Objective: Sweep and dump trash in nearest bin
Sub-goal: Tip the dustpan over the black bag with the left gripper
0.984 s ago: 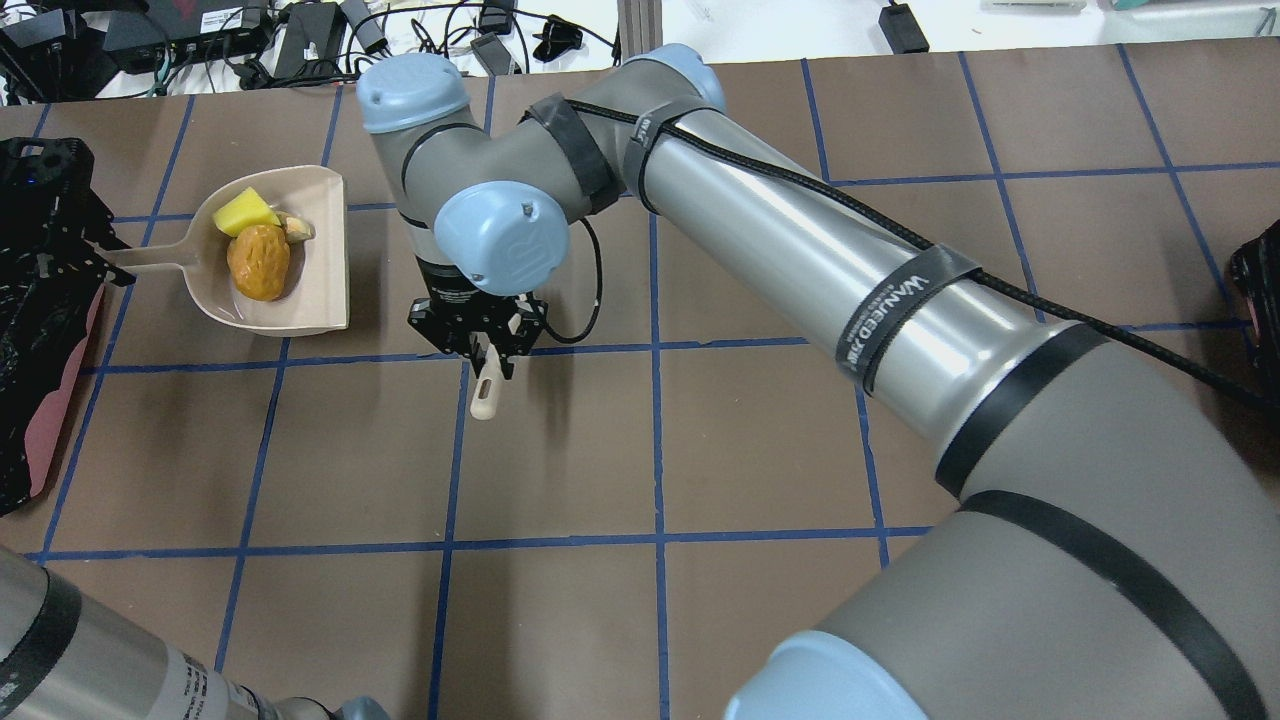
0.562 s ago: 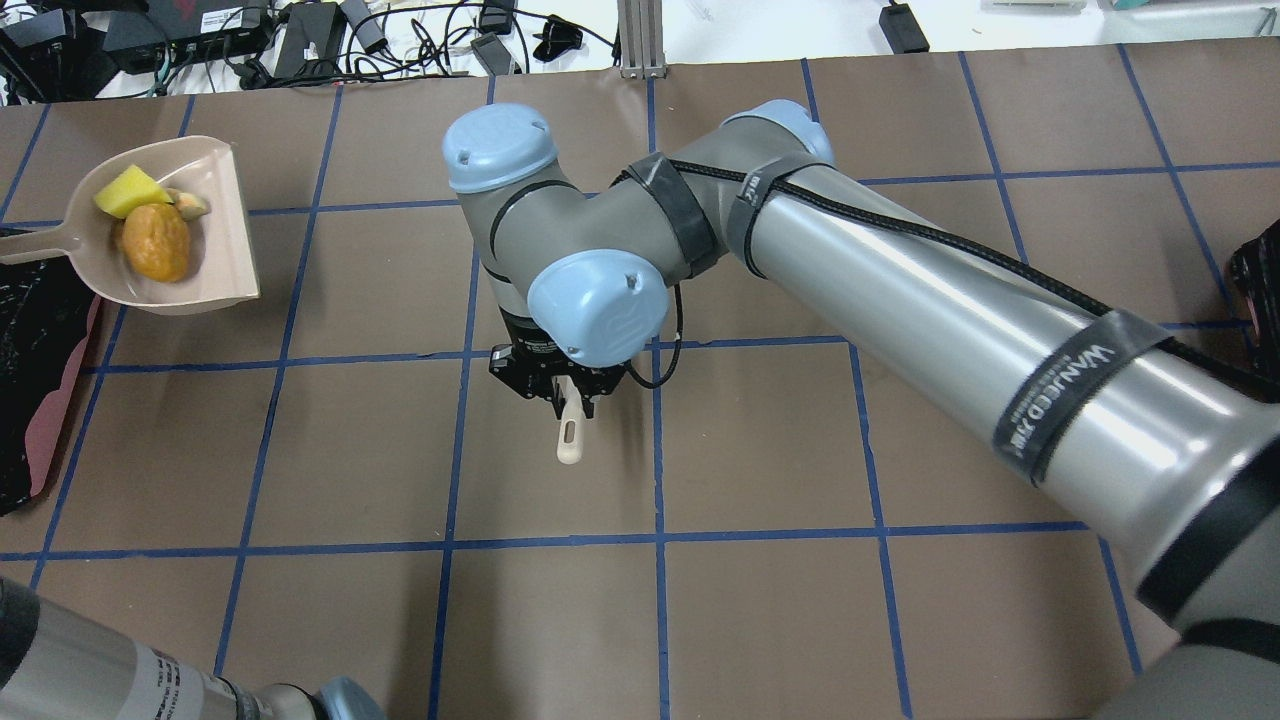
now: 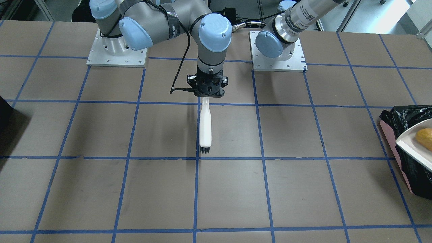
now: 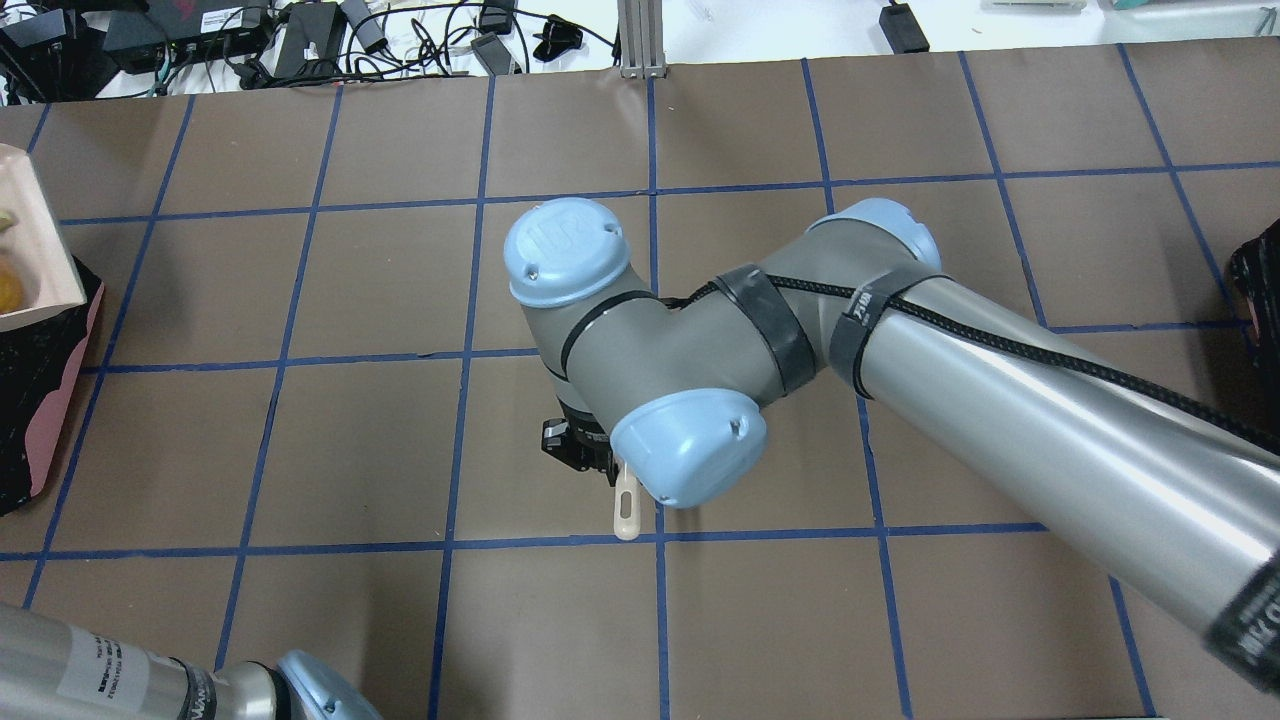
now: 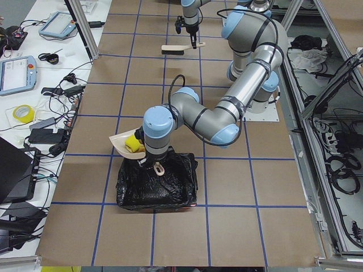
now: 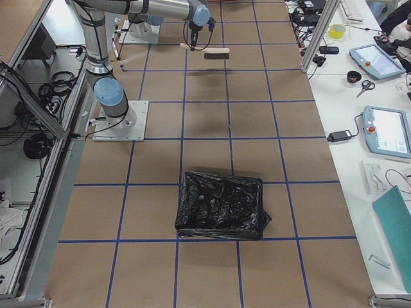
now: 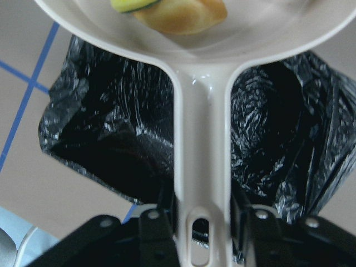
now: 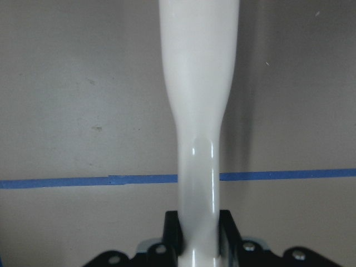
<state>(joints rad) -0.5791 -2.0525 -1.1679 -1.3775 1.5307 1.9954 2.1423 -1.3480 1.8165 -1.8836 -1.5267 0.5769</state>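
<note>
Trash [image 7: 167, 12] sits in the dustpan [image 7: 203, 128], golden lump [image 7: 186, 14] beside yellow block [image 7: 129, 4], held over the edge of the bin [image 5: 164, 190], whose black liner [image 7: 111, 144] gapes beneath. Left gripper [image 7: 201, 222] is clamped on the dustpan's handle. Right gripper [image 3: 207, 96] is clamped on the brush [image 3: 205, 128] handle, raised over the table [image 3: 101, 189] middle, well apart from the bin.

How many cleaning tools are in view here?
2. The dustpan is held by the left gripper over the bin; the brush is in the right gripper, mid-table.
</note>
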